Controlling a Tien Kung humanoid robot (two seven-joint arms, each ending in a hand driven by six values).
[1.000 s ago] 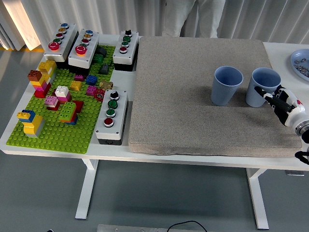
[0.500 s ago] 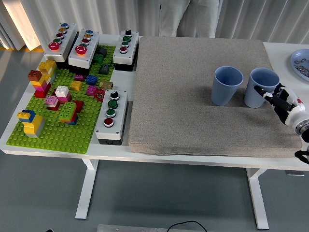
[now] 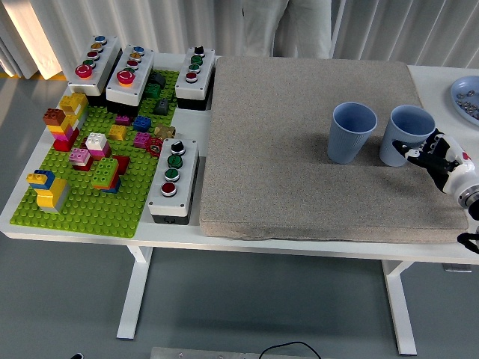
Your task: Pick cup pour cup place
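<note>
Two blue cups stand upright and near each other on the grey mat (image 3: 299,149) at the table's (image 3: 434,78) 3 o'clock side, left cup (image 3: 352,132) free, right cup (image 3: 408,134) touched by the right robot hand (image 3: 434,153), fingers seemingly curling round its side, probably for lifting and pouring.

Bench (image 3: 314,238): carries everything, its near edge toward the picture's bottom
Mat (image 3: 299,172): on the bench's middle and right part
Left cup (image 3: 352,132): upright on the mat, right of centre
Right cup (image 3: 408,135): upright on the mat, just beside the left cup, near the mat's right edge
Right hand (image 3: 441,161): enters from the right, its fingers (image 3: 416,152) at the right cup's side
Brick baseplate (image 3: 97,202): on the bench's left part, left of the mat, bricks stacked on it
Three button boxes (image 3: 127,71): in a row behind the baseplate
Fourth button box (image 3: 173,179): between baseplate and mat
Plate (image 3: 465,97): far right, behind the hand
Person (image 3: 288,26): behind the bench's far edge
</note>
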